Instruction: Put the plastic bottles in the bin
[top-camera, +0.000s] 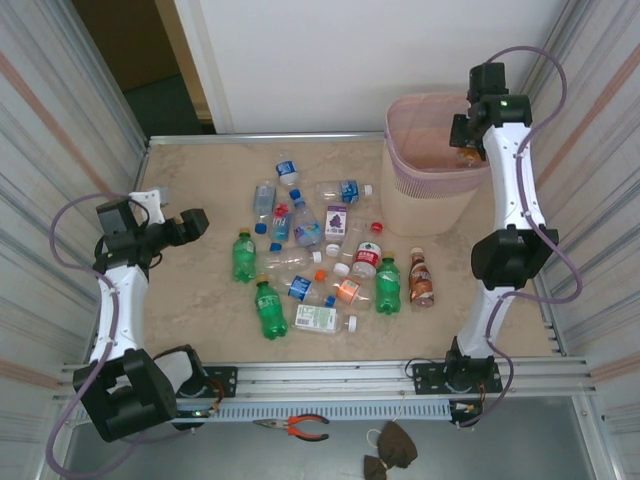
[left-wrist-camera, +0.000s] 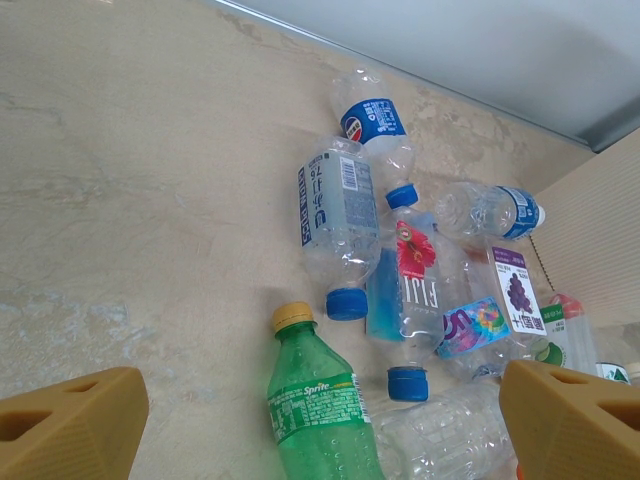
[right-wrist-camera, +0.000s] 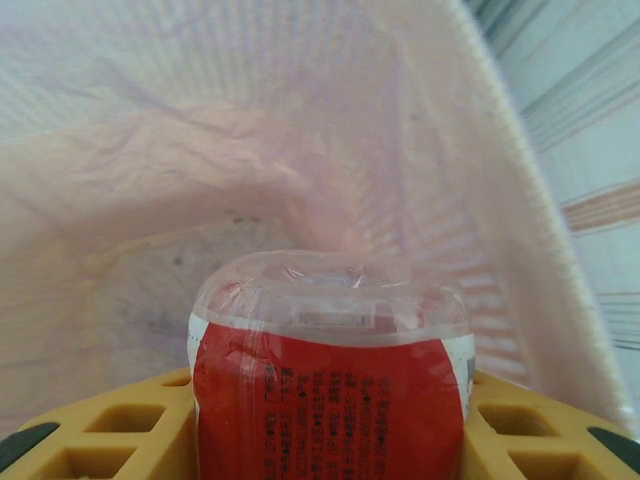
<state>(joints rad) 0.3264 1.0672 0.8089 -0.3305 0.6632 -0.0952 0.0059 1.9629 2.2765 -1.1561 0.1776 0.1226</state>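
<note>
We see right hand (top-camera: 467, 150) at upper right of top view, above bin (top-camera: 420, 195), pinching red-labelled bottle (right-wrist-camera: 330, 390) base-forward over opening. We judge release here drops it inside. Left hand (top-camera: 193, 224) at left of frame, fingers spread wide, empty, aimed toward plastic bottles (top-camera: 306, 228) scattered mid-frame on surface (top-camera: 200, 170); likely poised for next pick. Held bottle's cap end cut off by lower frame edge. Bin floor blurred, contents unclear to us.

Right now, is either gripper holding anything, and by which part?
Right gripper holds a red-labelled bottle by its labelled body, base end pointing into the bin. Left gripper is open, holding nothing.
</note>
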